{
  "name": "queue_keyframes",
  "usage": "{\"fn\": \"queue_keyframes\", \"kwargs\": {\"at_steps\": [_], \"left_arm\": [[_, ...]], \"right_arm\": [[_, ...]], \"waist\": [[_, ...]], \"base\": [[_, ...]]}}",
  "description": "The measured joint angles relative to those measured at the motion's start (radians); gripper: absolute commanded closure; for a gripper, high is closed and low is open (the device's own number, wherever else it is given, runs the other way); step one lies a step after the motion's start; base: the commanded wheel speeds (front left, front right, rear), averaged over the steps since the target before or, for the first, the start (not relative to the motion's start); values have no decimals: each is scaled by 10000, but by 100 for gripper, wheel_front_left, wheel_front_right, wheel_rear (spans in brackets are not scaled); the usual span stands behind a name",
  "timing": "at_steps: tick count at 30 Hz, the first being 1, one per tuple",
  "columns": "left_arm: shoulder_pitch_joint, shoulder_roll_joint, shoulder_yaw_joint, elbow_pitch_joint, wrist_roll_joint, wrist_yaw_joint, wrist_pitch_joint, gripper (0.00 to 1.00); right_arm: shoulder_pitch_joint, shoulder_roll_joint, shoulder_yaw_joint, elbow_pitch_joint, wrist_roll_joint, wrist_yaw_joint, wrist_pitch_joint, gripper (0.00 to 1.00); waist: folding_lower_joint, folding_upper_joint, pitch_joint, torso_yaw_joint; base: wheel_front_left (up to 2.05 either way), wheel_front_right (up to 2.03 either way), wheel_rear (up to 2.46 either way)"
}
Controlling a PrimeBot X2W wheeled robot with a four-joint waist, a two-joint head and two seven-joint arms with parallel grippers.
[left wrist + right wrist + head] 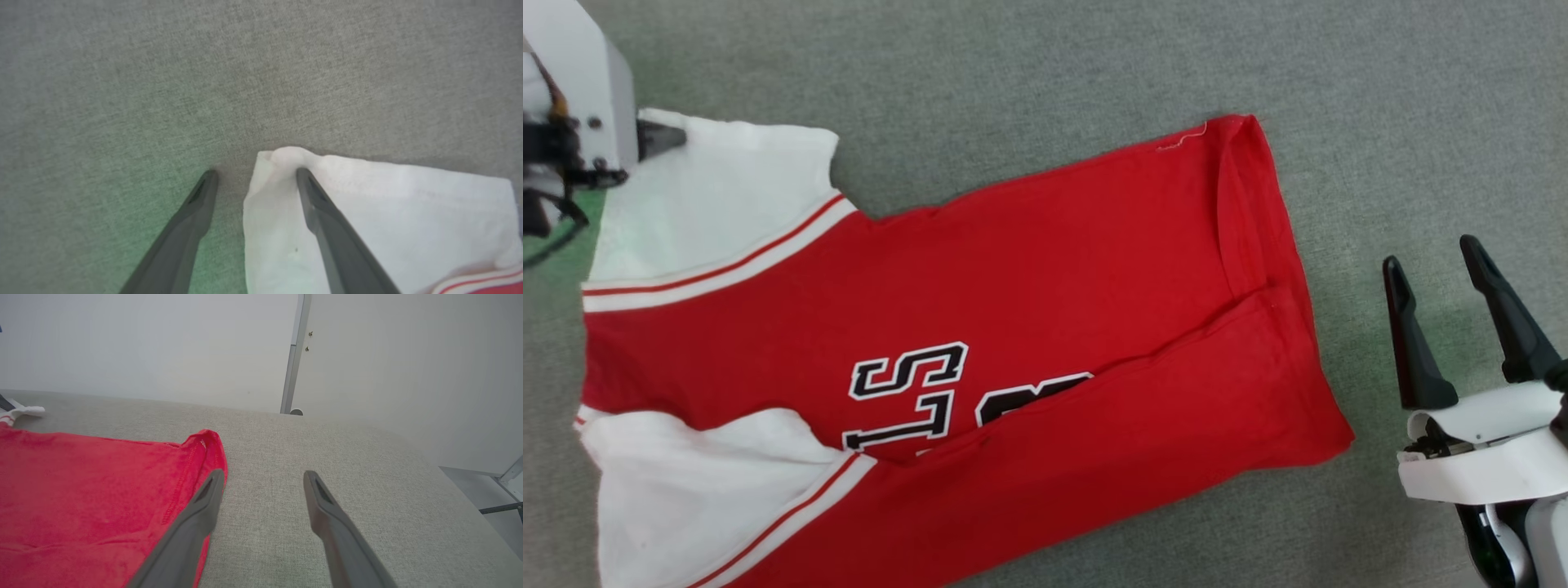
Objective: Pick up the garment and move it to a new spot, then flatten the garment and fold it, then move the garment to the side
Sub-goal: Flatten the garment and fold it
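Red shirt [1029, 278] is laid partly folded, hem [1258, 212] just beside the empty, wide-open right gripper [1431, 255]. Its white sleeve edge [265, 196] is straddled by the wide-open left gripper [255, 175], nothing pinched; folding is judged underway, with closing there needed next.

The right tool [1431, 255] has long tapering dark fingers [1417, 351] and a glossy white housing [1478, 469]; the left tool [256, 172] has a white casing [592, 73] with black cables [556, 233].
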Motion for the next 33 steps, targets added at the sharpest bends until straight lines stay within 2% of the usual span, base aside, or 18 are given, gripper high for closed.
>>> {"fn": "queue_keyframes", "kwargs": {"at_steps": [4, 6, 7, 8, 11, 17, 19, 22, 24, 26, 30, 33], "left_arm": [[-253, -178, 77, 401, -278, 173, 667, 1], [-326, -291, 165, 535, -474, 334, 920, 36], [-340, -359, 188, 591, -560, 431, 1068, 63], [-354, -414, 190, 610, -594, 445, 1258, 100], [-356, -562, 205, 640, -750, 656, 1693, 100], [-363, -821, 184, 460, -625, 596, 1154, 100], [-369, -945, 182, 449, -581, 518, 955, 100], [-392, -1181, 194, 500, -571, 493, 709, 100], [-406, -1369, 205, 568, -568, 460, 587, 100], [-439, -1563, 201, 644, -566, 420, 510, 100], [-563, -2015, 150, 803, -539, 268, 431, 100], [-645, -2313, 127, 945, -525, 146, 374, 100]], "right_arm": [[-106, -42, -82, -2, 90, 0, 0, 0], [-118, -58, -79, 19, 153, 0, 0, 0], [-120, -82, -75, 15, 161, 0, 12, 0], [-127, -130, -67, 6, 173, 0, 52, 0], [-250, -230, -50, -77, 305, 0, 238, 0], [-890, -656, 268, -366, 1051, 0, 1409, 0], [-1250, -966, 531, -424, 1442, 0, 2337, 0], [-1992, -1429, 853, -383, 2092, -2, 4360, 0], [-2650, -1455, 832, -259, 2652, 0, 5820, 0], [-3342, -1718, 972, -132, 2708, 2, 7156, 0], [-4382, -1737, 1206, 449, 3089, -2, 9557, 0], [-4937, -1737, 1427, 951, 3162, -2, 10937, 0]], "waist": [[0, 0, 170, -56], [0, 0, 188, -25], [0, 0, 186, 0], [0, 0, 182, 31], [0, 0, 171, 144], [0, 0, 174, 428], [0, 0, 163, 549], [0, 0, 131, 743], [1, 0, 106, 874], [0, 0, 88, 1010], [0, 0, 82, 1296], [0, 0, 102, 1510]], "base": [[0, 0, 0], [0, 0, 0], [0, 0, 0], [0, 0, 0], [0, 0, 0], [0, 0, 0], [0, 0, 0], [0, 0, 0], [0, 0, 0], [0, 0, 0], [0, 0, 0], [0, 0, 0]]}}
